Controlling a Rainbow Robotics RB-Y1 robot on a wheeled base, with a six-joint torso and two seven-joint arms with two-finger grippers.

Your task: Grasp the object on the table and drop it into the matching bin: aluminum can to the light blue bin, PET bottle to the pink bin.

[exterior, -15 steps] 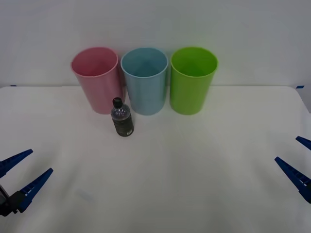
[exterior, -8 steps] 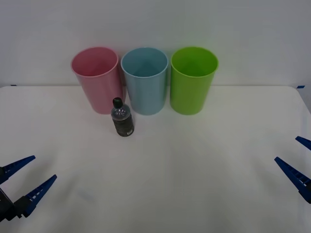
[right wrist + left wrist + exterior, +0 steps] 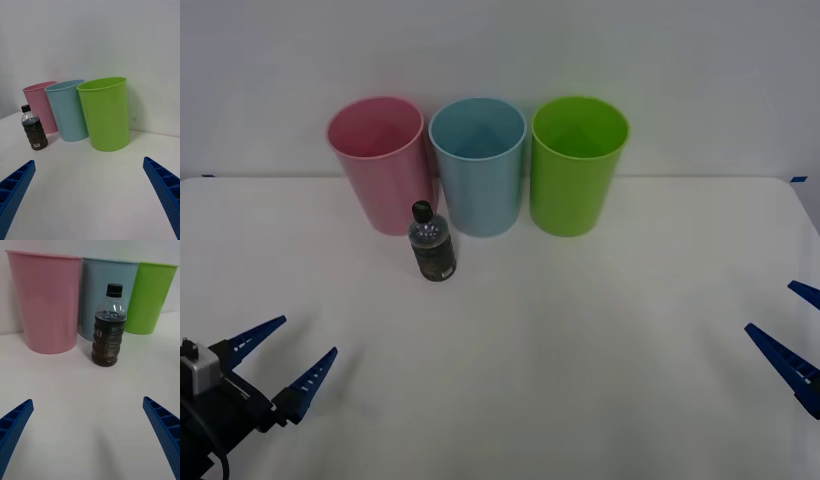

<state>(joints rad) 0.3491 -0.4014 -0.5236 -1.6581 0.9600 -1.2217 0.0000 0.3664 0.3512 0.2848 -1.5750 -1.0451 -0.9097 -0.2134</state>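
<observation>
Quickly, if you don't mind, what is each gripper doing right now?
Left gripper: open, holding nothing, low at the table's near left.
Right gripper: open, holding nothing, at the far right edge.

both pincers (image 3: 284,365) (image 3: 792,328) wide apart

Upright on the white bench (image 3: 580,330): PET bottle (image 3: 431,243), black cap up, dark contents and label. Just behind the bottle, slightly to its left: pink bin (image 3: 380,163). Just behind, slightly to its right: light blue bin (image 3: 477,164). Farther right of the bottle, beside the blue one: green bin (image 3: 577,163). Well in front of the bottle, far to its left: left claw (image 3: 283,361), blue fingers spread. Well in front, far to its right at the edge: right claw (image 3: 792,335), fingers apart.
</observation>
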